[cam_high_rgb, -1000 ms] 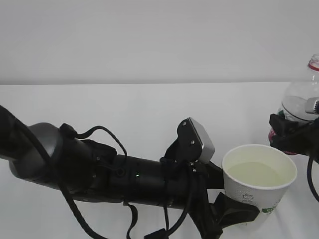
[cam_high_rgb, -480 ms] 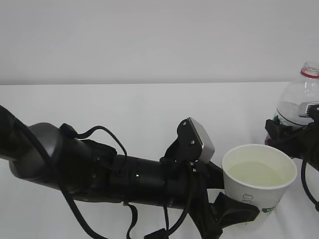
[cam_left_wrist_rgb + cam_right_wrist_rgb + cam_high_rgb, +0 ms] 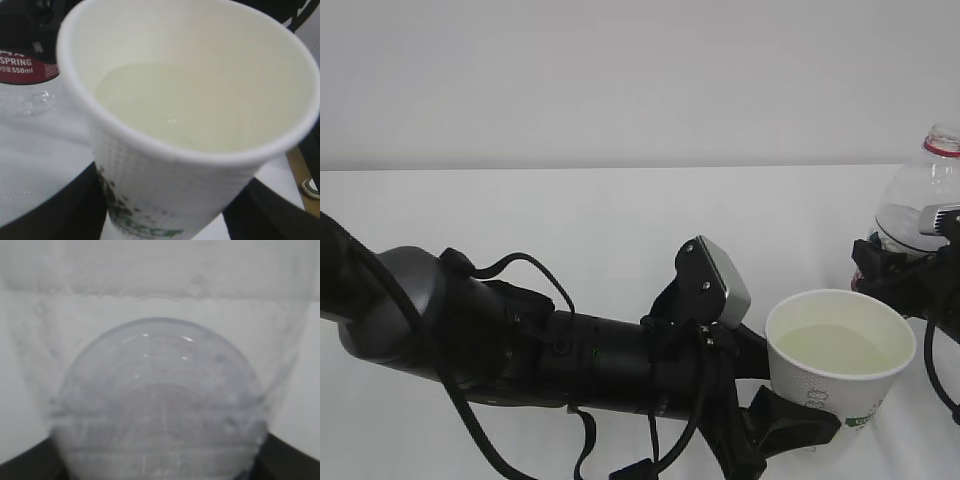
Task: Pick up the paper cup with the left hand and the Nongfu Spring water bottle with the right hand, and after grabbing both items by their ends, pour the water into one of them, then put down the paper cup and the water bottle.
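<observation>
The white paper cup point(image 3: 840, 385) with a green logo stands upright at the lower right, and pale yellowish water point(image 3: 840, 350) fills its lower part. My left gripper point(image 3: 820, 410) is shut on the cup's lower body, with black fingers point(image 3: 65, 210) on both sides of the paper cup point(image 3: 175, 165). The clear Nongfu Spring water bottle point(image 3: 920, 200) with a red neck ring stands upright at the right edge. My right gripper point(image 3: 900, 278) is shut on its lower part. In the right wrist view the bottle point(image 3: 160, 400) fills the frame, and in the left wrist view its red label point(image 3: 22, 67) shows behind the cup.
The bulky black left arm point(image 3: 520, 340) with its grey box module point(image 3: 720, 280) lies across the lower left of the white table point(image 3: 620, 220). A plain white wall point(image 3: 620, 80) stands behind. The cup rim and the bottle are close together.
The right gripper and the bottle have shifted slightly left and down, and the bottle now stands more upright. The cup and the left arm have stayed in place.
</observation>
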Controlling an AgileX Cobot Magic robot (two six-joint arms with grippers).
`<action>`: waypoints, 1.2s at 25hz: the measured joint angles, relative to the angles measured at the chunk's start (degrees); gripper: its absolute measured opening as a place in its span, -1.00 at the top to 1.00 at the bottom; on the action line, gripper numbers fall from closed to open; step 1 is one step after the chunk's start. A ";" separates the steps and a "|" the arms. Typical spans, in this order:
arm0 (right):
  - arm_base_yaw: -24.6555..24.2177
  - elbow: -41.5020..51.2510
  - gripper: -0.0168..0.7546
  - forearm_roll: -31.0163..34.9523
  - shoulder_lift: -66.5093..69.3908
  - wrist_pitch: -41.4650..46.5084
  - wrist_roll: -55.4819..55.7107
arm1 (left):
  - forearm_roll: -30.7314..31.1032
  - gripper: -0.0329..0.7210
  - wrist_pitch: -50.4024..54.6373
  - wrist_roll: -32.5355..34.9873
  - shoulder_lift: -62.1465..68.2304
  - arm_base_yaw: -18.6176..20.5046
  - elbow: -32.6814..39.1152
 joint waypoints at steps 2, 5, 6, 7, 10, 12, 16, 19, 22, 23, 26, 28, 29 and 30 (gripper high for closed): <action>0.00 0.00 -0.25 0.00 0.00 0.00 0.00 | 0.00 -0.38 0.00 0.00 0.00 0.00 0.00; 0.00 0.00 -0.34 0.00 0.00 0.00 0.00 | -0.10 -0.38 0.00 0.00 0.00 0.00 0.00; 0.00 0.00 -0.36 0.00 0.00 0.00 0.00 | -0.10 -0.38 0.00 0.00 0.00 0.00 0.00; 0.00 0.00 -0.38 0.00 0.00 -0.10 0.00 | -0.21 -0.38 0.00 0.00 0.00 0.00 0.00; 0.00 0.00 -0.40 0.00 0.00 -0.10 0.00 | -0.20 -0.38 0.00 0.00 0.00 0.00 0.00; 0.00 0.00 -0.42 0.00 0.00 -0.10 0.00 | -0.20 -0.38 0.00 0.00 0.00 0.00 0.00; 0.00 -0.04 -0.55 0.00 0.00 -0.91 0.00 | -0.20 -0.38 0.00 0.00 0.00 0.00 0.00; 0.00 -0.04 -0.59 0.00 0.00 -1.29 0.00 | -0.20 -0.38 0.00 0.00 0.00 0.00 0.00; 0.00 -0.04 -0.60 0.00 0.00 -1.42 0.00 | -0.59 -0.38 0.00 0.00 0.00 0.00 0.00; 0.00 -0.04 -0.60 0.00 0.00 -1.42 0.00 | -0.94 -0.38 0.00 0.00 0.00 0.00 0.00; 0.00 -0.04 -0.60 0.00 0.00 -1.46 0.00 | -1.81 -0.38 0.00 0.00 0.00 0.00 0.00; 0.00 -0.04 -0.60 0.00 0.00 -1.55 0.00 | -1.83 -0.37 0.00 0.00 0.00 0.00 0.00; 0.00 -0.04 -0.60 0.00 0.00 -1.59 0.00 | -1.92 -0.37 0.00 0.00 0.00 0.00 0.00; 0.00 0.23 -0.60 0.00 0.00 -1.68 0.00 | -1.92 -0.37 0.00 0.00 0.00 0.00 0.00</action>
